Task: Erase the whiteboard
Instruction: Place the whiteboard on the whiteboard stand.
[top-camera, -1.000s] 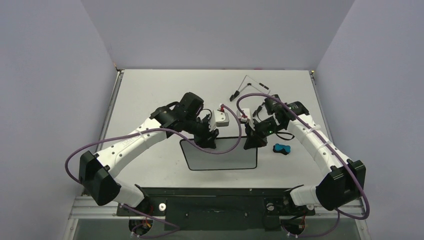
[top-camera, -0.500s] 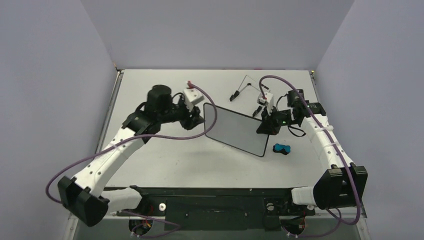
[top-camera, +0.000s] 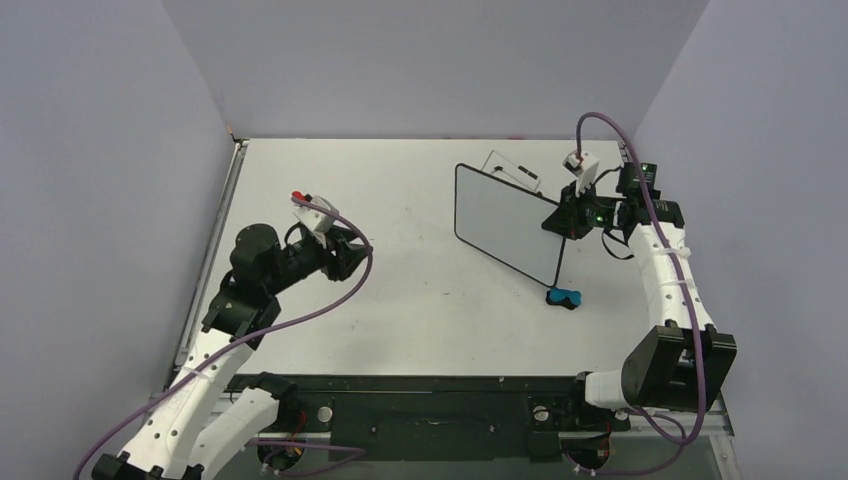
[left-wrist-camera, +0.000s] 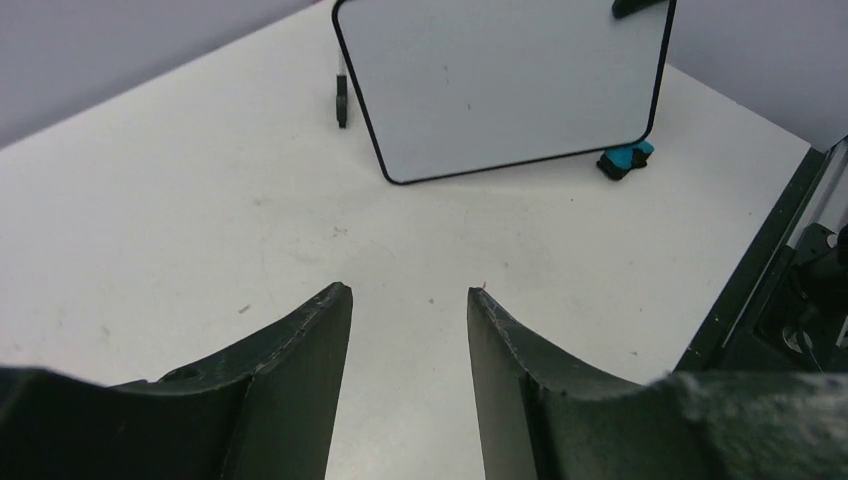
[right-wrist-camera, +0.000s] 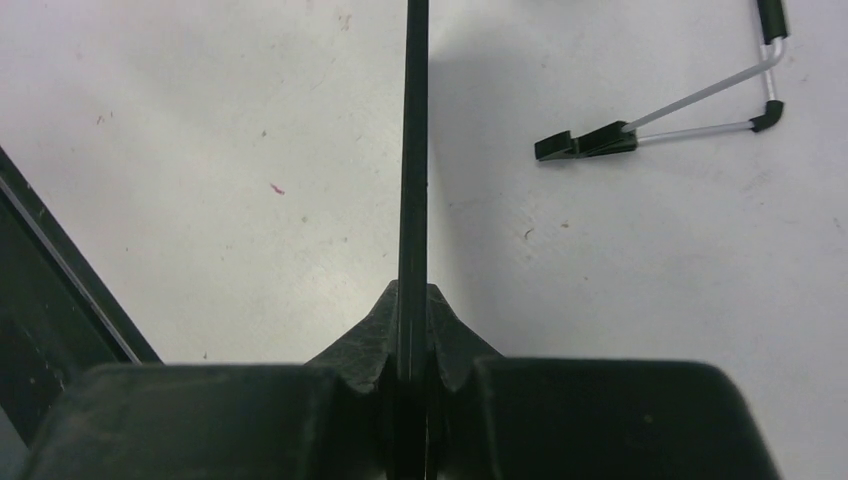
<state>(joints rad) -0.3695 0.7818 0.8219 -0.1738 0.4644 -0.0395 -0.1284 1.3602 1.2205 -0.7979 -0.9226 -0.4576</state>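
Observation:
The whiteboard (top-camera: 505, 222) stands on edge at the back right, lifted off the table, its black-rimmed face turned toward the left arm. In the left wrist view the whiteboard (left-wrist-camera: 505, 85) looks wiped clean. My right gripper (top-camera: 566, 215) is shut on its right rim. The right wrist view shows the whiteboard (right-wrist-camera: 413, 150) edge-on as a thin black line pinched in the right gripper (right-wrist-camera: 412, 295). My left gripper (top-camera: 360, 252) hangs far to the left of the board. The left gripper (left-wrist-camera: 408, 292) is open with only bare table between its fingers.
A small blue eraser (top-camera: 565, 297) lies on the table below the board's lower right corner, and the eraser (left-wrist-camera: 625, 160) also shows beside that corner in the left wrist view. The wire easel stand (right-wrist-camera: 680, 110) lies behind the board near the back edge.
The left gripper let go of the board, opened and drew back to the left. The right arm carried the board from the table's middle to the back right and turned it upright.

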